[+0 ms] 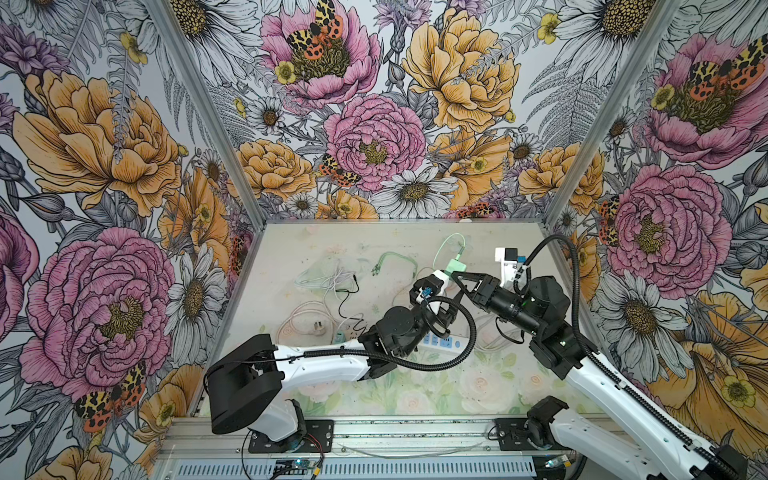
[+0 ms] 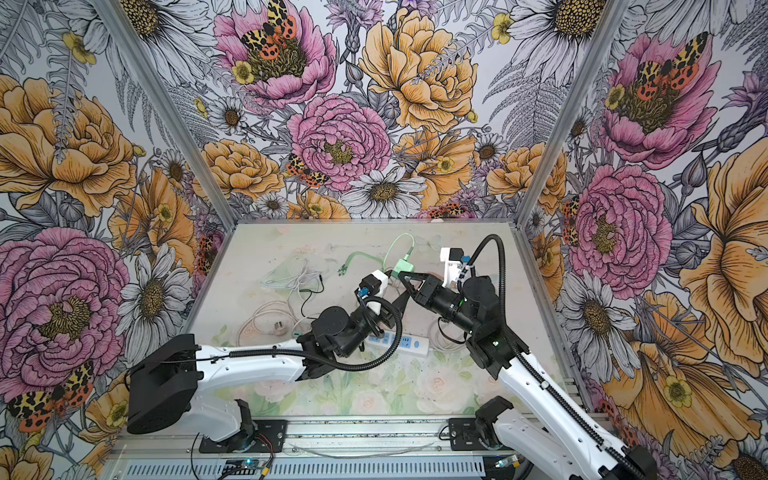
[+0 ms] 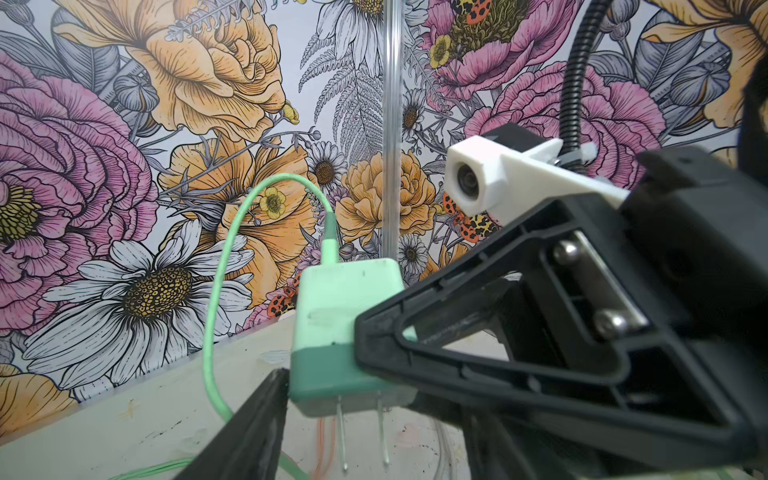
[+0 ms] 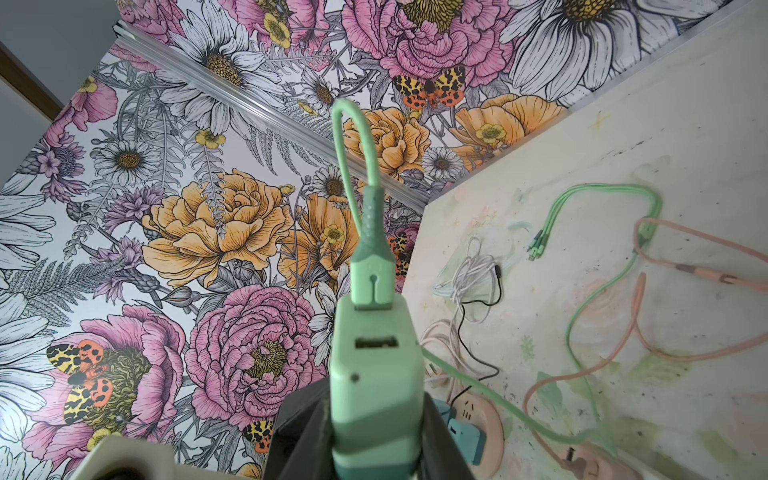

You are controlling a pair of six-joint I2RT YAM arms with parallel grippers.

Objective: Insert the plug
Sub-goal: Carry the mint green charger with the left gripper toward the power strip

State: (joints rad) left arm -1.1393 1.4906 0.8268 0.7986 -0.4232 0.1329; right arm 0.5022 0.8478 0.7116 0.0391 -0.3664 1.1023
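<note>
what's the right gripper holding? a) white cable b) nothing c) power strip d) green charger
d: the right gripper clamps the green charger in its jaws, as both wrist views show.

A mint-green square charger plug (image 2: pixel 402 266) sits clamped between the black triangular fingers of the right gripper (image 2: pixel 400 274), over the far half of the pale floral-printed table (image 2: pixel 257 249). A thin mint-green cable (image 2: pixel 400 235) loops out of the plug. A white power strip with blue sockets (image 2: pixel 415 344) lies flat nearer the front, partly under the left arm (image 2: pixel 249 365).
</note>
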